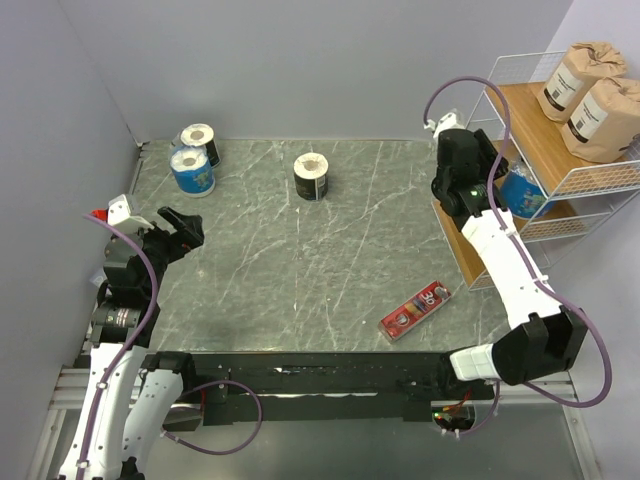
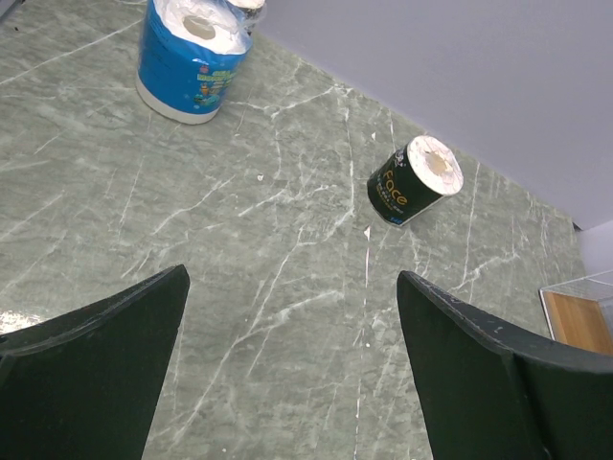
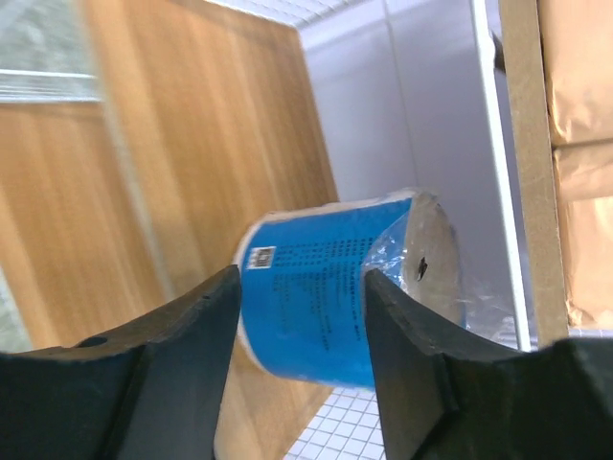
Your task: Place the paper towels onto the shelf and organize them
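The shelf (image 1: 530, 130) stands at the right edge. Two brown paper bags (image 1: 580, 80) (image 1: 605, 118) sit on its top tier. A blue roll (image 1: 522, 190) (image 3: 316, 249) lies tilted on the middle tier. My right gripper (image 1: 497, 190) (image 3: 302, 276) is right in front of it, jaws apart on either side of its near end. On the table stand a blue roll (image 1: 192, 172) (image 2: 192, 57), a black roll (image 1: 202, 140) behind it, and another black roll (image 1: 312, 177) (image 2: 417, 180). My left gripper (image 1: 185, 225) (image 2: 292, 276) hangs wide open over bare table.
A flat red box (image 1: 415, 310) lies on the table near the front right, beside the right arm. Grey walls close in the table at the back and left. A corner of the shelf (image 2: 579, 321) shows in the left wrist view.
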Tool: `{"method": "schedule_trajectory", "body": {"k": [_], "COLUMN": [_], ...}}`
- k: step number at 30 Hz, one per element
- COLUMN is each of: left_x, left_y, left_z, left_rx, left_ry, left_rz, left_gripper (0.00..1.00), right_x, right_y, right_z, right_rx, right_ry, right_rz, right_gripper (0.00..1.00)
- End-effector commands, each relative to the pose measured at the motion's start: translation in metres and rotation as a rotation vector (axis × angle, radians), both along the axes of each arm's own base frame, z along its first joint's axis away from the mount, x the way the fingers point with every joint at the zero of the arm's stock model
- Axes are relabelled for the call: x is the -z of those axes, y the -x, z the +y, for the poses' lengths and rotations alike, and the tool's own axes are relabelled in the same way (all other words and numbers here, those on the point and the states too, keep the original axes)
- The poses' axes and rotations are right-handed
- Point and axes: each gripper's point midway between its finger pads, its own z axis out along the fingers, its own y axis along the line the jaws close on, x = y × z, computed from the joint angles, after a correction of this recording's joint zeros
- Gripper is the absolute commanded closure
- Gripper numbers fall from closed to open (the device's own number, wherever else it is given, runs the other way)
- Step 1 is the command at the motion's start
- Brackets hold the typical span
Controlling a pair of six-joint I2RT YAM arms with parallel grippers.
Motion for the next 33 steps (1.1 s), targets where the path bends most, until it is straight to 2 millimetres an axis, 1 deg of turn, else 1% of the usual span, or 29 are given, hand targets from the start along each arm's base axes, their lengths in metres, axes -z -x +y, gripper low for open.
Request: {"method": "schedule_trajectory", "body": {"k": [1, 2, 5, 7, 9, 13, 15, 16, 17, 19, 23, 26, 27, 31, 32, 33], "left_x": [-0.015, -0.015, -0.016, -0.015, -0.015, -0.017, -0.016, -0.017, -0.017, -0.017, -0.017, -0.015, -0.017, -0.015, -0.015, -0.015], "left_y": [0.001, 0.001, 0.001, 0.002, 0.002, 0.003, 0.003, 0.003, 0.003, 0.004, 0.003, 0.003, 0.003, 0.002, 0.002, 0.002], "left_z": [0.001, 0.001, 0.001, 0.001, 0.002, 0.003, 0.003, 0.003, 0.003, 0.003, 0.003, 0.002, 0.002, 0.002, 0.002, 0.002], "left_rx": [-0.009, -0.009, -0.009, -0.010, -0.012, -0.016, -0.019, -0.019, -0.019, -0.019, -0.018, -0.016, -0.016, -0.016, -0.016, -0.016], "left_ry": [0.005, 0.005, 0.005, 0.005, 0.004, 0.004, 0.003, 0.003, 0.003, 0.003, 0.004, 0.003, 0.003, 0.003, 0.003, 0.003], "left_rz": [-0.047, -0.049, -0.052, -0.050, -0.049, -0.055, -0.052, -0.054, -0.054, -0.057, -0.055, -0.049, -0.052, -0.049, -0.047, -0.049], "left_gripper": [0.03, 0.04, 0.03, 0.04, 0.03, 0.04, 0.04, 0.03, 0.04, 0.04, 0.03, 0.04, 0.04, 0.03, 0.04, 0.04], "right_x": [-0.035, -0.035, -0.036, -0.033, -0.031, -0.030, -0.030, -0.038, -0.033, -0.031, -0.016, -0.009, -0.010, -0.011, -0.007, -0.009], "right_y": [0.018, 0.022, 0.024, 0.025, 0.024, 0.021, 0.015, 0.007, 0.004, -0.003, -0.020, -0.025, -0.024, -0.020, -0.018, -0.018], "right_z": [0.022, 0.024, 0.040, 0.049, 0.047, 0.048, 0.050, 0.051, 0.046, 0.042, 0.018, 0.005, -0.004, -0.023, -0.027, -0.029], "right_rx": [-0.071, -0.071, -0.111, -0.128, -0.098, -0.079, -0.102, -0.121, -0.115, -0.117, -0.048, -0.011, 0.018, 0.092, 0.102, 0.109], "right_ry": [-0.093, -0.093, -0.130, -0.141, -0.120, -0.112, -0.115, -0.099, -0.086, -0.091, -0.065, -0.034, -0.036, -0.051, -0.048, -0.050], "right_rz": [-0.106, -0.095, -0.104, -0.082, -0.069, -0.039, -0.044, -0.086, -0.080, -0.085, -0.064, -0.047, -0.050, -0.077, -0.076, -0.094], "right_gripper": [0.36, 0.35, 0.31, 0.29, 0.27, 0.30, 0.35, 0.37, 0.40, 0.43, 0.55, 0.56, 0.56, 0.56, 0.56, 0.56]}}
